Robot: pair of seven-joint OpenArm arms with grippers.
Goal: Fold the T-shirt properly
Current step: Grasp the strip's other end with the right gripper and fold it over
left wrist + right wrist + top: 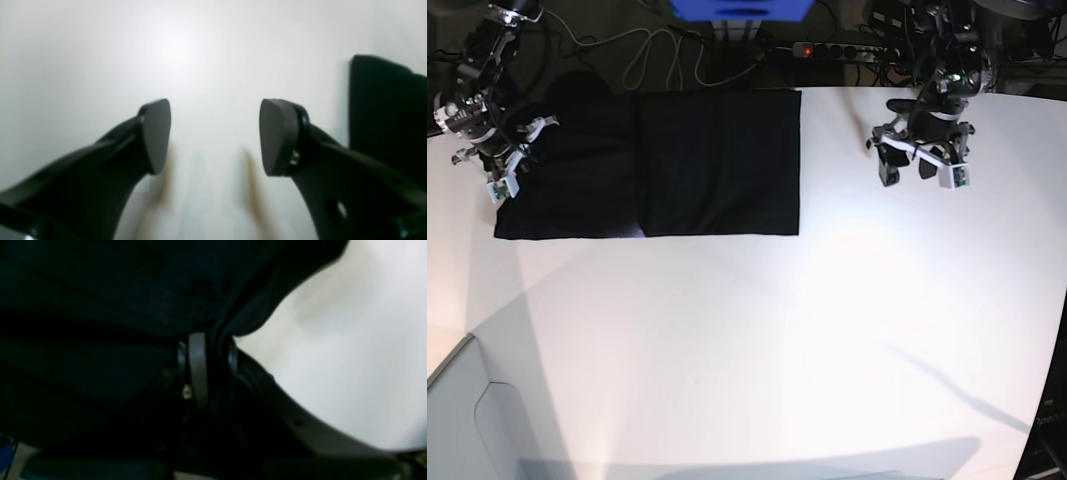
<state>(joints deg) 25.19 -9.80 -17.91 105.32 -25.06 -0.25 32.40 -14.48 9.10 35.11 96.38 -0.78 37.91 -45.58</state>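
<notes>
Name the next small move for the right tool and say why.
Probably lift and carry the pinched edge across the T-shirt toward its far side. The right tool has cloth clamped between its pads, and the shirt lies flat on the table; the left tool hangs open, apart.

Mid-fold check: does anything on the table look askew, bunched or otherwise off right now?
Nothing stands out. The T-shirt lies as a neat dark rectangle at the table's far edge, the right tool is pinching its cloth at one end, and the left tool is open beside it.

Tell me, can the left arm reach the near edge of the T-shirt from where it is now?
Probably yes. The left gripper hangs open over bare table, beside the T-shirt, and nothing lies between them.
</notes>
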